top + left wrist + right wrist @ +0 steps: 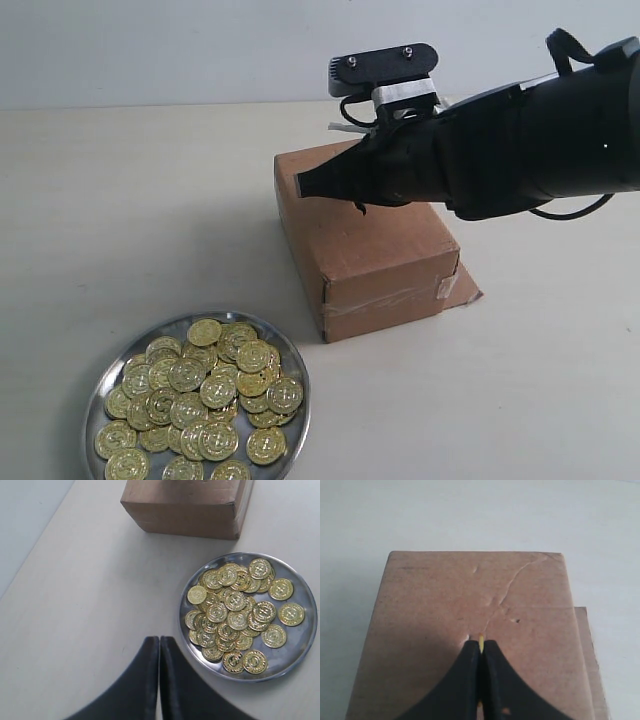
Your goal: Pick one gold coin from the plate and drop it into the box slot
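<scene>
A brown cardboard box [375, 255] stands on the table, with its dented top [430, 600] filling the right wrist view. My right gripper [304, 185] hovers over that top, shut on one gold coin [481, 642], which shows edge-on as a thin yellow sliver between the tips. The slot is hidden under those tips. A round silver plate [98, 392] sits at the front left, holding several gold coins [205, 395]. In the left wrist view my left gripper [159, 640] is shut and empty, just beside the plate's rim [186, 652].
A cardboard flap [464, 288] sticks out at the box's base on its right side. Clear tape [385, 298] crosses the near end of the box. The right arm's black body [540, 140] reaches in from the right over the box.
</scene>
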